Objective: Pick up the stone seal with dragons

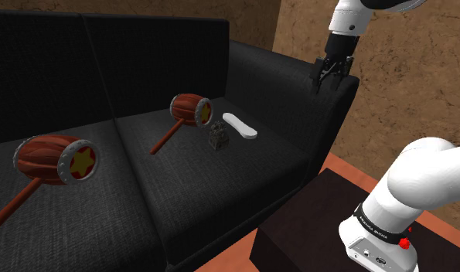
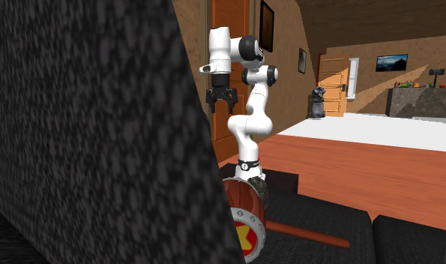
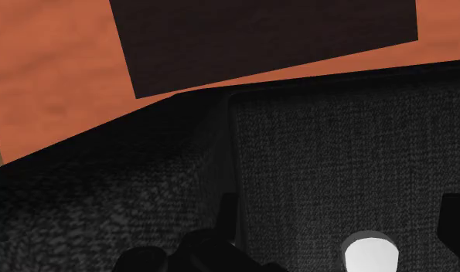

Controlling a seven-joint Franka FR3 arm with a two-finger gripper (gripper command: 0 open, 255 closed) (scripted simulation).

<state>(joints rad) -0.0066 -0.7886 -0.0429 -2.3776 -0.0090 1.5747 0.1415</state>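
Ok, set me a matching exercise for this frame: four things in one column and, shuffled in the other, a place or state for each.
1. stone seal
2. white oblong piece
3. nearer mallet
4. claw

A. open, in the air by the armrest of the sofa
B. on the cushion at the shoulder view's left
C. small, dark grey, beside the head of the other mallet
D. lying flat on the seat, nearest the armrest

Pairs: 1-C, 2-D, 3-B, 4-A.

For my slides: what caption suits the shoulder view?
Open gripper hovers over the black sofa's arm; the dark seal sits on the seat beside a white flat piece and a red mallet.
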